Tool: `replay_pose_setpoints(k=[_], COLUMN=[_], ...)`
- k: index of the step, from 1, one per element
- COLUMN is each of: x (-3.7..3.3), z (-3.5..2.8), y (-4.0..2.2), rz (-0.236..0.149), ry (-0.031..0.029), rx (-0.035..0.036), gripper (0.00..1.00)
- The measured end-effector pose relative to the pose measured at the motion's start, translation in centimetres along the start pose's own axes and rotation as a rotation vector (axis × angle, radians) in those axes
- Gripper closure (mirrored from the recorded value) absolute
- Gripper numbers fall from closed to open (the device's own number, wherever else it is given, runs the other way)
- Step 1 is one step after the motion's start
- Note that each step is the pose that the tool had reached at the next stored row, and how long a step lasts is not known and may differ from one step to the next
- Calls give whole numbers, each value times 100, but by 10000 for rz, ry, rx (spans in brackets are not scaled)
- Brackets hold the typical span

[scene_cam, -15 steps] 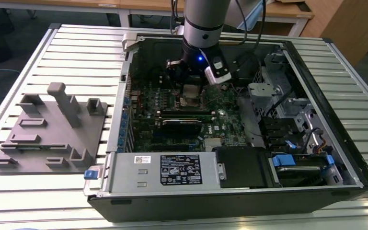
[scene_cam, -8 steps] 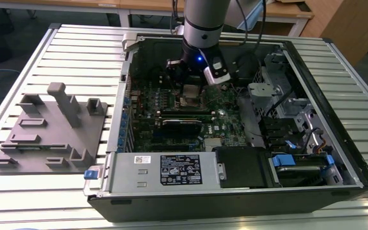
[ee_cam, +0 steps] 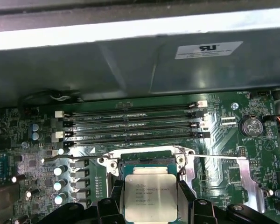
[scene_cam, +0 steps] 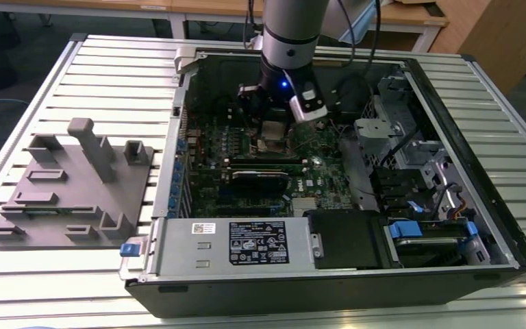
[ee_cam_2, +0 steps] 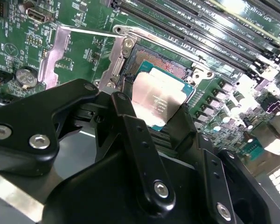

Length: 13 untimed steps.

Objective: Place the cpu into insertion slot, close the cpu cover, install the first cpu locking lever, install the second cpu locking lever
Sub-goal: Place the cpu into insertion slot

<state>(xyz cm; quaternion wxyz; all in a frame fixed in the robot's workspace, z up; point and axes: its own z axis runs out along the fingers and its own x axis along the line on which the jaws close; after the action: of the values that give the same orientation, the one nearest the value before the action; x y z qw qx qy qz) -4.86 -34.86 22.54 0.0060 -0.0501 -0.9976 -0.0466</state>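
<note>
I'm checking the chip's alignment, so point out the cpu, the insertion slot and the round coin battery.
the cpu [ee_cam: 150, 198], first wrist view, middle of its metal top.
the insertion slot [ee_cam_2: 161, 60], second wrist view, exposed contact field.
the coin battery [ee_cam: 253, 126], first wrist view, centre of its face.

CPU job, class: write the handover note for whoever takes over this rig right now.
The gripper is shut on the cpu, fingers on opposite edges.
The cpu hangs over the insertion slot, whose contact field shows beyond it; apparently not seated.
The cpu cover is swung open beside the slot.
Done: cpu gripped and over the slot.
Left: seating it, closing the cover, both locking levers.
</note>
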Motion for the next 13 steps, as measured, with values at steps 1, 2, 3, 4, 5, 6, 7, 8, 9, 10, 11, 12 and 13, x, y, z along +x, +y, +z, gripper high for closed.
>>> replay_pose_setpoints(k=[1, 2, 3, 4, 5, 6, 7, 8, 9, 10, 11, 12, 13], x=[0, 0, 0, 0, 0, 0, 0, 0, 0, 0, 0, 0, 0], z=[1, 2, 3, 4, 5, 6, 7, 8, 9, 9, 10, 10, 11], y=[0, 0, 0, 0, 0, -1, -1, -1, -1, -1, -1, -1, -1], rz=[123, 264, 401, 525, 640, 760, 867, 973, 1077, 1176, 1272, 1363, 1449], ry=[-11, -24, -37, -48, -59, -70, -80, -90, -100, -109, -118, -126, -134], rx=[-2, -4, -6, -8, -10, -12, -14, -16, -17, -19, -21, -22, -24], gripper=[46, 46, 46, 46, 46, 46, 46, 46, 46, 46, 46, 46, 46])
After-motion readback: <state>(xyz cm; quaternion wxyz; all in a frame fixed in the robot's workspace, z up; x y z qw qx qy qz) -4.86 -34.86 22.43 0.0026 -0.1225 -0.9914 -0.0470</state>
